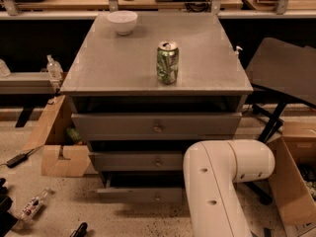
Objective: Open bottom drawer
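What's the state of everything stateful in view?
bottom drawer: partly pulled out
middle drawer: looks shut
top drawer: looks shut
can: upright on cabinet top
bowl: upright, back left of top
gripper: out of view; only the arm shows, lower right

The claw is out of view; only the arm (222, 181) shows, before the cabinet's (113, 68) right front. Left of the arm, the bottom drawer (140, 195) juts forward beneath two others. On the cabinet top a can (167, 62) stands near the front, with a bowl (122, 21) behind it, leftward.
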Robot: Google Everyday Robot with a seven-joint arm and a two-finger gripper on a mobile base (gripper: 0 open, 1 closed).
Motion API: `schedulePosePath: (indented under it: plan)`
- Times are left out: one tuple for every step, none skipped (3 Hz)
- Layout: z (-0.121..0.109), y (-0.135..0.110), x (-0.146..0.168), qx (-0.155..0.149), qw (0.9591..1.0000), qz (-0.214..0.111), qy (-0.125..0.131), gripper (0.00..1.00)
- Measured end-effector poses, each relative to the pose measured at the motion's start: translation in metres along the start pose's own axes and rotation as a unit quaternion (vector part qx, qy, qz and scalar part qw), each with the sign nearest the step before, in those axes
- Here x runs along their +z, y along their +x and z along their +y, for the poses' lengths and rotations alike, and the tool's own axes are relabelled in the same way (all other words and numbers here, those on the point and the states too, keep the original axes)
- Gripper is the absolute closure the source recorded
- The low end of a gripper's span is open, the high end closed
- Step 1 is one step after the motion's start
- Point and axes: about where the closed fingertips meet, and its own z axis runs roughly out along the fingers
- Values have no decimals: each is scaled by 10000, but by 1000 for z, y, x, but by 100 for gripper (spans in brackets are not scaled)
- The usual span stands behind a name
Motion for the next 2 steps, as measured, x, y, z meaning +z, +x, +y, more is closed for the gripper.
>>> schedulePosePath:
  plan:
    - [1, 0, 0, 0, 10000, -1, -6, 0]
    - [1, 0, 1, -9, 10000, -5, -3, 0]
